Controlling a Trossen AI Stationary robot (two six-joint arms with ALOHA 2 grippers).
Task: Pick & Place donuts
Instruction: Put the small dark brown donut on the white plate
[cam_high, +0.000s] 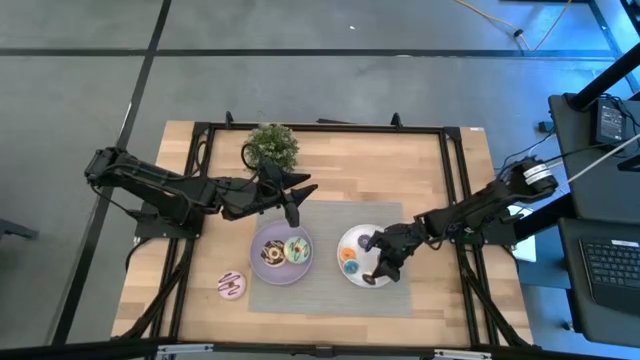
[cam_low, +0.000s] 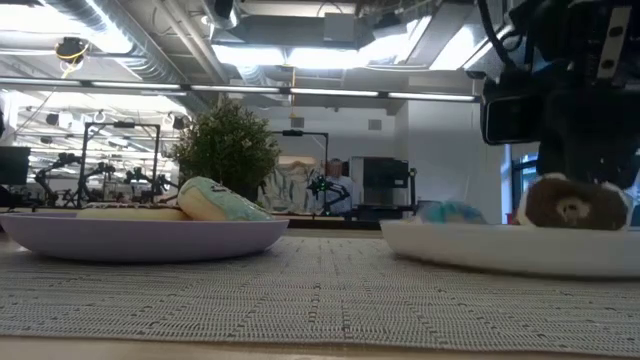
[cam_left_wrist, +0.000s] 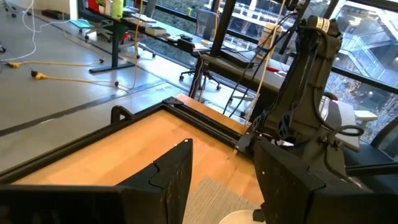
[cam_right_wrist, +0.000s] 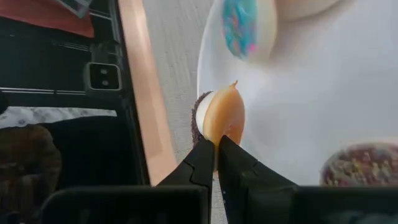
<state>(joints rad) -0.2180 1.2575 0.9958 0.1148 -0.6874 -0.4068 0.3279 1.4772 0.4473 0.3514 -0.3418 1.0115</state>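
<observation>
- Right gripper (cam_high: 383, 272) sits low over the near-right edge of the white plate (cam_high: 358, 239), its fingers (cam_right_wrist: 205, 163) pinched shut on the rim of a small donut (cam_right_wrist: 221, 115) with a tan body and a dark sprinkled side, held on edge just above the plate.
- From table height that same small brown donut (cam_low: 572, 203) shows at the right end of the white plate, under the dark gripper body.
- Left gripper (cam_high: 297, 200) hangs above the table just behind the lilac plate (cam_high: 262, 271), near the small potted plant (cam_high: 272, 146); its two dark fingers (cam_left_wrist: 176, 176) stand wide apart with nothing between them.
- On the lilac plate lie two bigger donuts side by side: a chocolate-white donut (cam_high: 271, 253) and a green donut (cam_high: 297, 250), the green one leaning up on the other as seen from table height.
- On the white plate a blue donut (cam_high: 349, 254) and an orange donut (cam_high: 350, 267) lie close together at the plate's left part, with a dark purple donut (cam_high: 364, 241) just beyond them.
- From the right wrist, the blue-iced donut with pink sprinkles and a brown sprinkled donut (cam_right_wrist: 362, 163) lie flat on the white plate, apart from the held one.
- Pink donut (cam_high: 232, 286) lies alone on the bare wood, off the grey woven mat (cam_high: 325, 296), near the lilac plate's left front.
- Both plates rest on the mat, well apart from each other.
</observation>
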